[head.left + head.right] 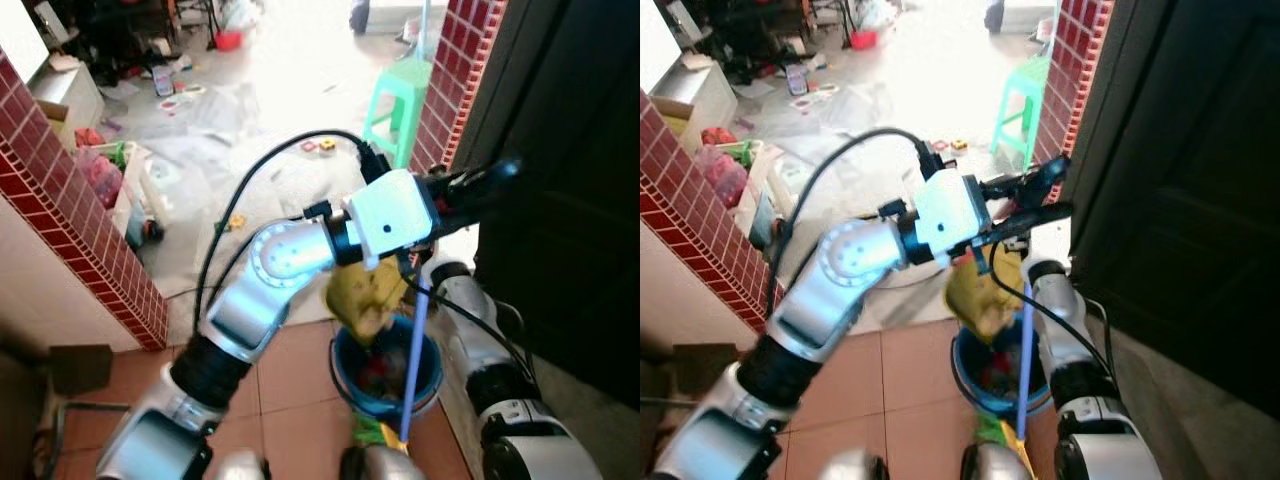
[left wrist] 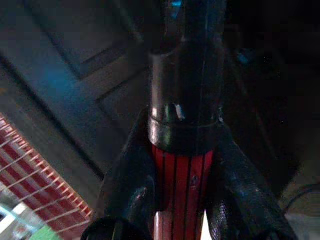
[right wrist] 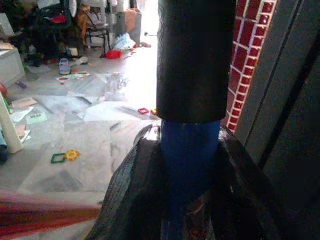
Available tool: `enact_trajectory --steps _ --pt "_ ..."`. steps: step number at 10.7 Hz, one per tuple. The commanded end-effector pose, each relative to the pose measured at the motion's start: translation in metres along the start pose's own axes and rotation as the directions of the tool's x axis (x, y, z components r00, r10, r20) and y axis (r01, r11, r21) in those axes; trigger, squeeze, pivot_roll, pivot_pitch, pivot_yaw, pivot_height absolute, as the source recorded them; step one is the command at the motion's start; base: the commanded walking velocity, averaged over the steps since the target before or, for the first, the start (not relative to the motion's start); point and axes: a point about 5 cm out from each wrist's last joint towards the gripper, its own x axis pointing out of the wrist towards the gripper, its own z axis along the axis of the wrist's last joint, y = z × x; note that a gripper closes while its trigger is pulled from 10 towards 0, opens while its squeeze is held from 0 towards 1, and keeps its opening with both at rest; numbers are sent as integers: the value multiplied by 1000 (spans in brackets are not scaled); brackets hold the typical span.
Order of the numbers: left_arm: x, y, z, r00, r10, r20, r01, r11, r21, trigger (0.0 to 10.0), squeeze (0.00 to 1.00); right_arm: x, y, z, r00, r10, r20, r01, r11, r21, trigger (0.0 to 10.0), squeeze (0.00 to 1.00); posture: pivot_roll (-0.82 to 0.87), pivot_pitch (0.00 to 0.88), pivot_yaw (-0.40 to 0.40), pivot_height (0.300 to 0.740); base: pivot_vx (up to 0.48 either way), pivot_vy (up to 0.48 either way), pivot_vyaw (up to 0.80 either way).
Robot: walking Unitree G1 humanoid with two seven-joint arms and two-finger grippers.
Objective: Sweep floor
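The left end effector reaches across the robot's body toward a dark door, its black fingers clamped on a red ribbed handle with a black cap, seen close in the left wrist view. Directly below that end effector hangs a yellow-green crumpled mass, too blurred to identify, and beneath it a blue dustpan bucket stands on the terracotta floor tiles, holding dark debris. A thin lavender-blue pole rises from a yellow-and-green broom head in front of the bucket toward the end effector.

The right end effector is closed around a blue shaft topped by a black sleeve, its fingers pressed to both sides of the shaft; the silver right arm runs down beside the bucket.

Beyond the left end effector, a green plastic stool stands by a red-tiled pillar. Farther out, a pale, sunlit floor is strewn with plastic sheets, small toys and scraps. To the left end effector's near side, another red-tiled pillar borders the doorway.
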Motion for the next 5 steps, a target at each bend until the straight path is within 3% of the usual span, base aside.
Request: enact_trajectory --steps 1,3,4,5 --pt "11 -14 21 986 -157 62 153 986 66 10000 0 7 9 10 999 28 21 -28 1000 -3 10000 0 -31 23 8 740 0 0 0" --pt "8 -19 23 980 -190 53 186 980 68 10000 0 8 10 9 999 29 22 -29 1000 -3 10000 0 -27 22 9 740 0 0 0" --pt "4 -10 20 995 -94 45 92 995 43 10000 0 8 10 8 999 28 20 -28 1000 -3 10000 0 -30 24 7 740 0 0 0" --pt "-3 19 22 993 102 51 -102 995 -10 10000 0 8 8 7 999 31 17 -31 999 -6 10000 0 -35 24 -1 740 0 0 0"
